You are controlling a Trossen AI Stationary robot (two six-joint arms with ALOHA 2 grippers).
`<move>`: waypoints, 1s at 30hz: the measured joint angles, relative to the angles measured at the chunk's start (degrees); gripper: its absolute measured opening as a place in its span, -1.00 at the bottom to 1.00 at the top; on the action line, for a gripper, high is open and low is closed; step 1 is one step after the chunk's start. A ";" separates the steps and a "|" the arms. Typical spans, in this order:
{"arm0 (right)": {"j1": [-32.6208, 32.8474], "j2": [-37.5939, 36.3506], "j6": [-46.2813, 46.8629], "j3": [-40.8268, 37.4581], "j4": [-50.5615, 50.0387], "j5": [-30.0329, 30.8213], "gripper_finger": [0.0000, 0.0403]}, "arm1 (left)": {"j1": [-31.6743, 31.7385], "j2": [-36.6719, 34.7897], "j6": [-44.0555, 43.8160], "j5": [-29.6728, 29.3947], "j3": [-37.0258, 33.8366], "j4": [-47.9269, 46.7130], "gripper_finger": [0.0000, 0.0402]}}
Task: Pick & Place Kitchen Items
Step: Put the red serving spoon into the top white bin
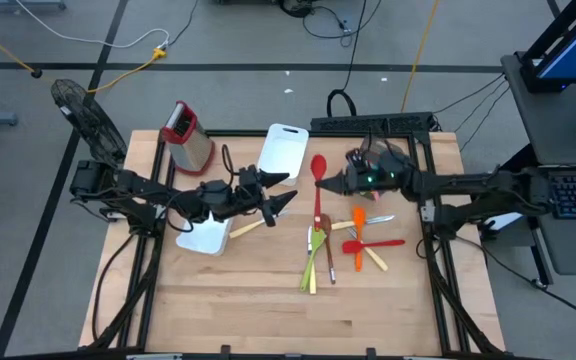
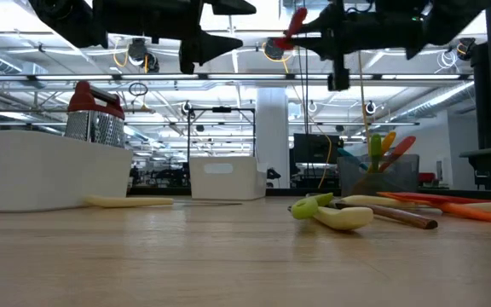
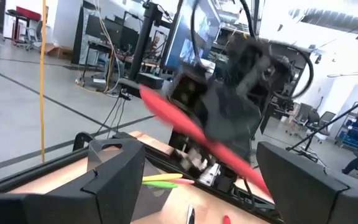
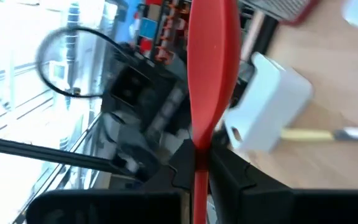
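Note:
A red spoon point(image 1: 318, 170) hangs high above the table's middle, with my right gripper point(image 1: 328, 184) shut on it. In the left wrist view the spoon point(image 3: 185, 121) slants across in front of that gripper. My left gripper point(image 1: 286, 188) hovers open and holds nothing, just left of the spoon, with its fingers pointing at it. Other kitchen items lie in a loose pile point(image 1: 340, 248) on the table, below and to the right: orange, red, green and yellow utensils and a brown wooden spoon. My right gripper pinches the red spoon's handle point(image 4: 199, 149) between its two fingers, just behind the bowl. The fingers come level from the table's right and lie across the handle. The spoon is lifted clear, its bowl point(image 1: 319, 164) toward the far edge.
A metal grater with a red top point(image 1: 185, 135) stands at the far left. One white tray point(image 1: 283, 150) lies at the far middle, another point(image 1: 203, 238) under my left arm. A cream-handled knife point(image 1: 248, 228) lies beside that tray. The near half of the table is bare wood.

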 joint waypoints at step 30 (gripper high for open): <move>-5.85 10.78 -16.58 13.54 -1.94 -11.31 -0.91 | 1.33 0.00 -28.34 0.00 0.00 -0.11 0.54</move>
